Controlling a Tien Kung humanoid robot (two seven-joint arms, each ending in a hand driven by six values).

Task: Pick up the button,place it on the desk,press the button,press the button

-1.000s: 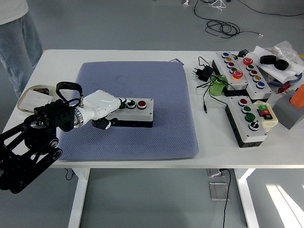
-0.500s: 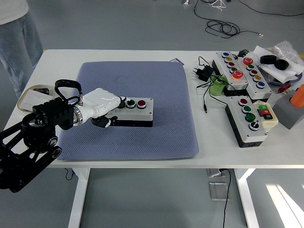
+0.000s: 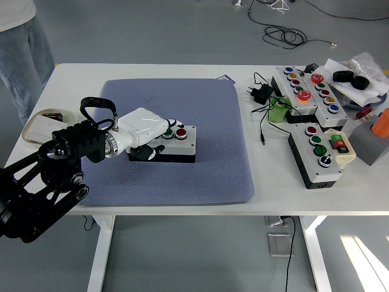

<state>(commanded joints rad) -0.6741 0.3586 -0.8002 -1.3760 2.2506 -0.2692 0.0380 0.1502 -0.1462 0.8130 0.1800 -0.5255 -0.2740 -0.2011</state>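
Note:
A white button box (image 3: 182, 145) with a black base lies on the blue mat (image 3: 200, 170) in the middle of the table. It carries a red button (image 3: 181, 132) and a green button (image 3: 168, 134). My left hand (image 3: 159, 137), white-shelled on a black arm, reaches in from the left and covers the box's left end. Its foremost fingertip lies on top, at the back edge of the red button, and the thumb (image 3: 143, 152) hangs at the box's front side. The fingers are stretched out and grasp nothing. The right arm is out of view.
Several other button boxes (image 3: 317, 155) stand at the right with a black power adapter (image 3: 261, 92), cables, a green object (image 3: 279, 111) and an orange object (image 3: 382, 121). A small tray (image 3: 37, 125) sits at the left edge. A person's legs (image 3: 18, 55) show at the top left.
My left hand has moved right and a little up, farther along the box. Its fingers now reach the red button. The box has not moved.

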